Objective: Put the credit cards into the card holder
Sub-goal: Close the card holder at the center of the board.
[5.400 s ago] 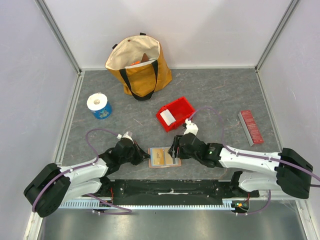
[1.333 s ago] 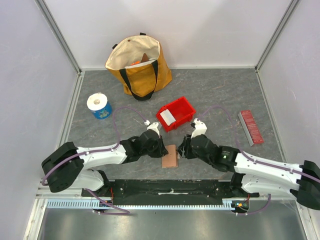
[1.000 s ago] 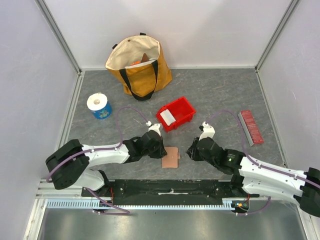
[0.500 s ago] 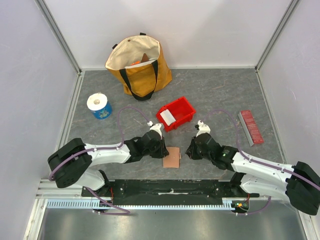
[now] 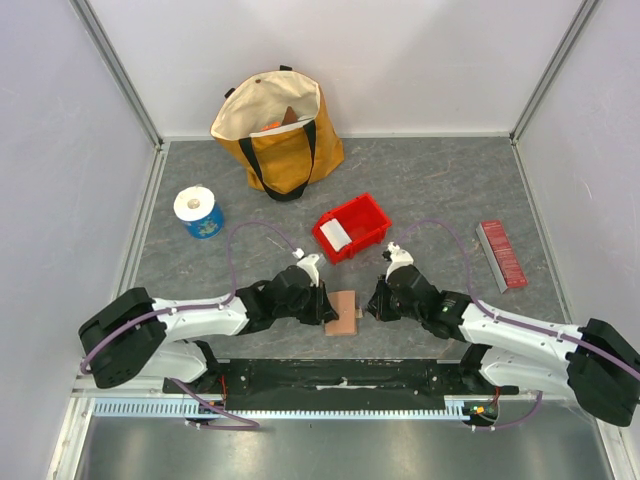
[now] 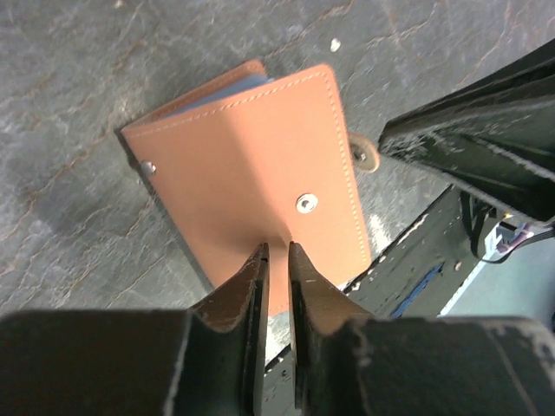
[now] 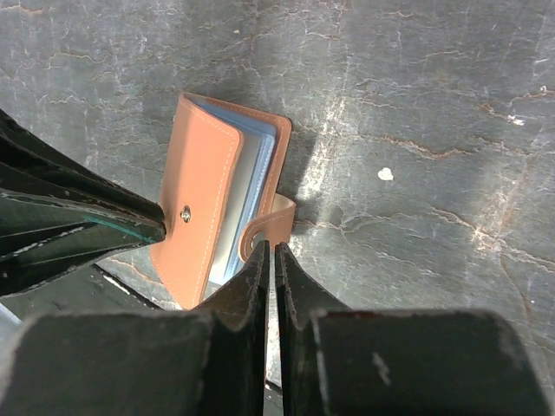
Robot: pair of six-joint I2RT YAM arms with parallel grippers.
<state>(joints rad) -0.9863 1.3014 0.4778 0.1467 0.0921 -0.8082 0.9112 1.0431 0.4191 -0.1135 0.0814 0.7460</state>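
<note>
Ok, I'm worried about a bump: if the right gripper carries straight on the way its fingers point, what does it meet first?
Likely the small snap tab sticking out from the folded tan-brown leather card holder, just ahead of the right gripper; its height is unclear.

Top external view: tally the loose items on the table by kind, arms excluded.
tote bag: 1
red bin: 1
white flat item in the bin: 1
blue-and-white roll: 1
dark-red ribbed bar: 1
card holder: 1
Total: 6
</note>
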